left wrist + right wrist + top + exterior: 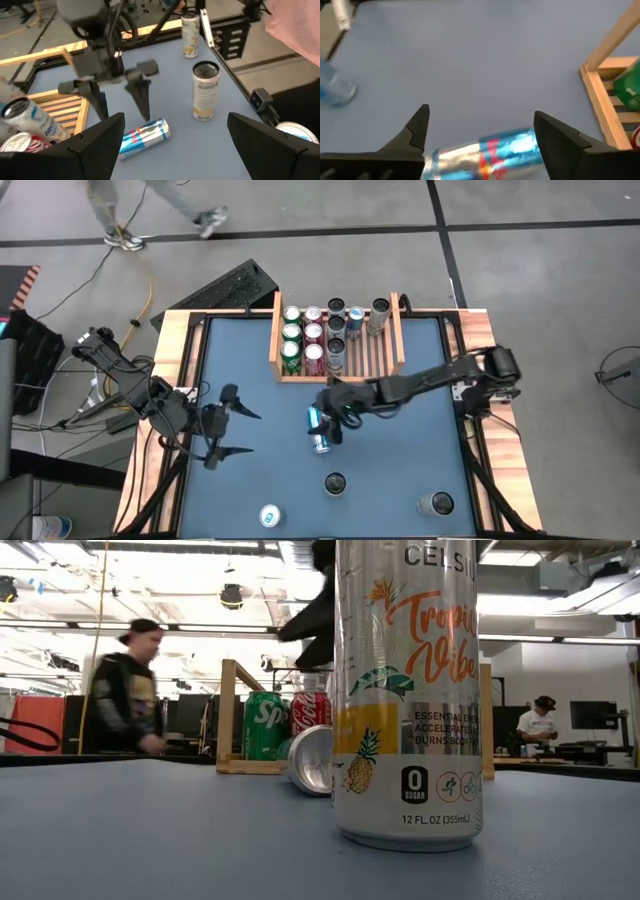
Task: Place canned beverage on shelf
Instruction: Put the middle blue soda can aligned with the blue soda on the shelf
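From above, the blue surface [400, 480] carries the shelf [397, 340] beyond my right gripper [325, 420], whose jaws hang spread over a blue can [319, 430] lying on its side; my left gripper [222, 430] waits wide open, well apart. At table height, the toppled can [312, 758] shows its silver end behind a tall standing can [407, 690]. My wrist shows it lying crosswise between my fingers [415, 132] (not gripped). I'd centre, then close across its middle.

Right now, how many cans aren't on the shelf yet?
4. The blue can lies at the right gripper; the middle can, the left can and the right can stand farther from the shelf.
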Controlling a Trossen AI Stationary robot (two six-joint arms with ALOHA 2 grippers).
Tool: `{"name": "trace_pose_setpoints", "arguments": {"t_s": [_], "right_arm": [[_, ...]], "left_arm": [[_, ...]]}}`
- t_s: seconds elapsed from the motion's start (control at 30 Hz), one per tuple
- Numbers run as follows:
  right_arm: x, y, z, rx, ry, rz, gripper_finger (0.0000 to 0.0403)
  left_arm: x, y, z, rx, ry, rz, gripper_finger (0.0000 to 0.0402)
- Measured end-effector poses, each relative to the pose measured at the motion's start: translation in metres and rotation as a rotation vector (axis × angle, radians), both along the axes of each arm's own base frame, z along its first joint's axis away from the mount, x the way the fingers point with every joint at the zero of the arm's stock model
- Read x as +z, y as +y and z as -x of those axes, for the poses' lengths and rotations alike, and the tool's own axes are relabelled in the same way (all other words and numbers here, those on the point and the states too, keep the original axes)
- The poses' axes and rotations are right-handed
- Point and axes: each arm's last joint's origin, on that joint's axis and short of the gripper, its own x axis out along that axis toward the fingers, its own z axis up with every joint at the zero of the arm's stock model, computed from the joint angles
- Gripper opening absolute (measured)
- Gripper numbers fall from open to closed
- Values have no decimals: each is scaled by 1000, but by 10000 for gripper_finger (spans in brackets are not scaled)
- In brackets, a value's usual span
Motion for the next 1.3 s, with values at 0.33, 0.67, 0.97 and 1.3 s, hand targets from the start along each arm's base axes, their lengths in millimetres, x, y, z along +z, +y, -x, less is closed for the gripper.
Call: {"name": "trace_pose_setpoints", "arguments": {"t_s": [0.33, 0.67, 0.97, 1.3], "right_arm": [[-4, -8, -49, -212, 422, -126, 256], [-36, 0, -78, -382, 685, -175, 256], [-84, -8, -86, -486, 822, -349, 247], [-78, -7, -86, -488, 782, -268, 115]], "left_arm": [[-2, 3, 0, 78, 6, -3, 341], [-2, 2, 1, 73, 11, 7, 341], [-4, 3, 1, 75, 25, -5, 341], [-4, 3, 1, 76, 31, -7, 341]]}}
